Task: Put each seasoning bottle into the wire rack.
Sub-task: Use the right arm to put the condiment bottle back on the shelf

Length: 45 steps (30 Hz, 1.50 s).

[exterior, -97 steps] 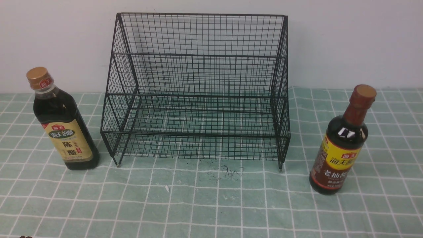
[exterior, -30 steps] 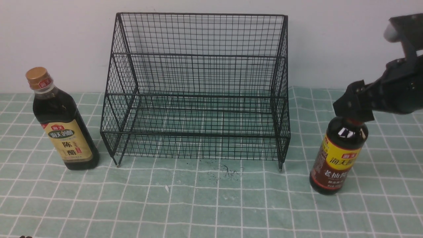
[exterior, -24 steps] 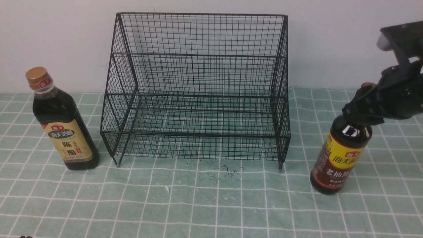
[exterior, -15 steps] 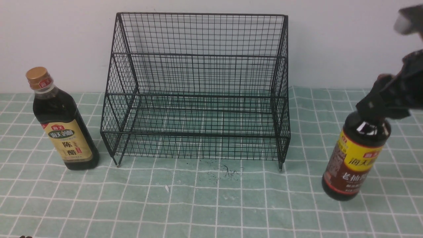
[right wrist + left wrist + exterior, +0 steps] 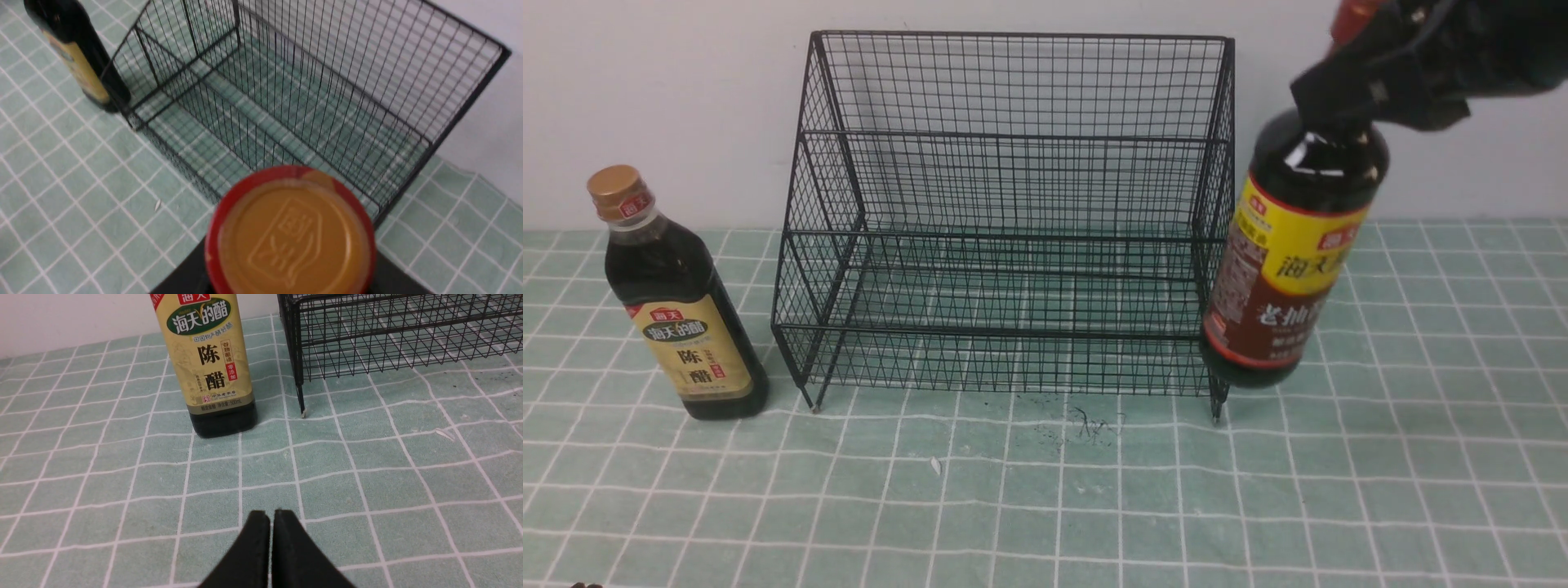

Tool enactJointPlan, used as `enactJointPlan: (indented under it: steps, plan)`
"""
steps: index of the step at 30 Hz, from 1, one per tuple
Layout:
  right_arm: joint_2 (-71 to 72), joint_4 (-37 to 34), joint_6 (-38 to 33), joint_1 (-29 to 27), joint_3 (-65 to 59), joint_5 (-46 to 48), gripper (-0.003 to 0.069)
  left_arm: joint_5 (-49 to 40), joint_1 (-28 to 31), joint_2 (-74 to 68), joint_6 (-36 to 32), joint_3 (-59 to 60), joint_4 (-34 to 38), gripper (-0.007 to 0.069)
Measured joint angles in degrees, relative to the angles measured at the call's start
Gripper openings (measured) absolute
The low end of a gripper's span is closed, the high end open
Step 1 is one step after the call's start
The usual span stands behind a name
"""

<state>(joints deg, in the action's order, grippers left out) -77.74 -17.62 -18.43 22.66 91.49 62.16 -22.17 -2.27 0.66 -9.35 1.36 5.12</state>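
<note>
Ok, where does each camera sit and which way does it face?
Front view: robot's side, facing the wall; wire rack, squarish bottle, right gripper holding round bottle aloft.
Left wrist view: low over the cloth, facing squarish bottle; left gripper shut.
Right wrist view: high, looking down past round bottle's cap into rack.
Shared: all show rack and squarish bottle.

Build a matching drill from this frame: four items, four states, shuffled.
Items
1. squarish dark bottle with tan cap and beige label
2. round dark bottle with yellow-and-brown label
3. black wire-mesh rack
4. left tool

States
A. shut on nothing
B. standing on the green checked cloth, left of the rack
C. in the air, held by its neck
D. no bottle inside

Pairs: 1-B, 2-C, 3-D, 4-A
</note>
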Motion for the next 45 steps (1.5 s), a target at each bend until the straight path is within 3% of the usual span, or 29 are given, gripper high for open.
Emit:
enactJointPlan:
  steps: [19, 41, 45]
  plan:
    - [-23.67, 3.83, 1.78, 0.14, 19.42, -14.79, 0.0286, 0.0, 0.0, 0.0, 0.0, 0.0, 0.0, -0.0006]
    - [-34.31, 5.12, 7.15, 0.14, 19.95, -7.42, 0.0286, 0.0, 0.0, 0.0, 0.0, 0.0, 0.0, -0.0006]
    - [-33.97, 4.96, 7.46, 0.14, 20.29, -6.55, 0.0338, 0.0, 0.0, 0.0, 0.0, 0.0, 0.0, -0.0006]
